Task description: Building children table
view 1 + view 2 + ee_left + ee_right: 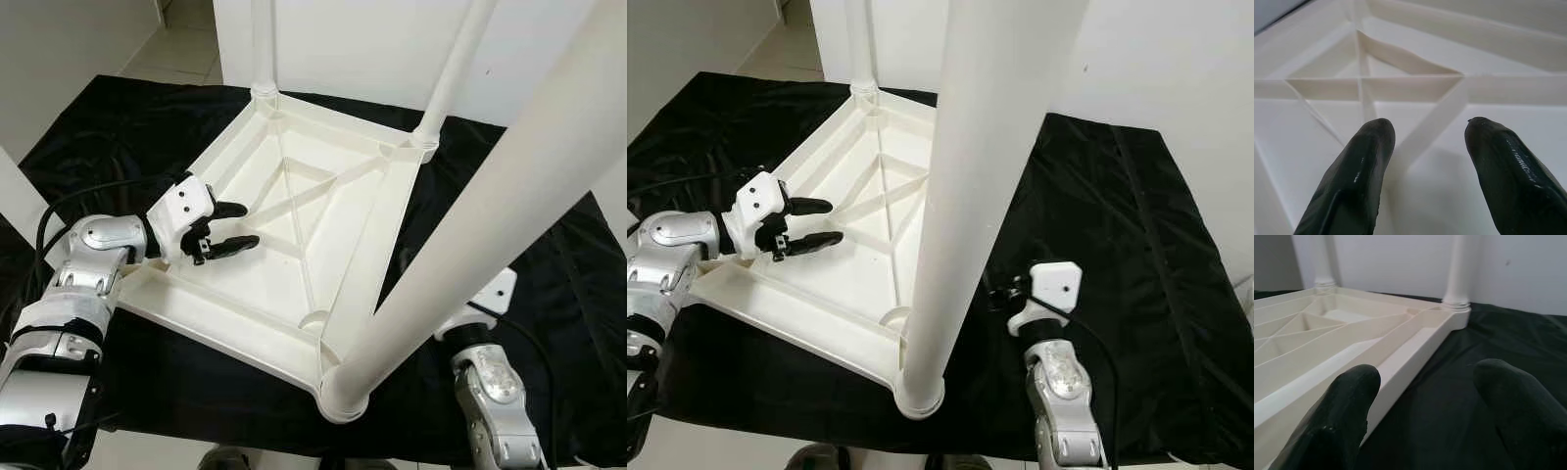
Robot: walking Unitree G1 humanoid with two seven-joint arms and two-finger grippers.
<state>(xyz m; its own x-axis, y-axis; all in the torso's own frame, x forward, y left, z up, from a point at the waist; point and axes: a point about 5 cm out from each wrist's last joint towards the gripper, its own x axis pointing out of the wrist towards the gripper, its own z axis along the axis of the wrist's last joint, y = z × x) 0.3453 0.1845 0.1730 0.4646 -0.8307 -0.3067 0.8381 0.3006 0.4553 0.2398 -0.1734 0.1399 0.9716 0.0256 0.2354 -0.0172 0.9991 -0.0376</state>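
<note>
Four white legs [446, 78] are seen standing up from the corners of an upturned white tabletop [362, 235], which is laid underside-up on a black cloth [1117, 215] spread over a table. Its ribbed underside is crossed by diagonal braces [1415, 83]. The left gripper [227, 227] is held over the tabletop's inner face near the left rim, its fingers [1356, 171] parted and nothing grasped. The right gripper [1425, 396] is placed low over the cloth just beside the tabletop's right edge, its fingers likewise spread and empty. A white wall [1156, 59] is seen behind.
</note>
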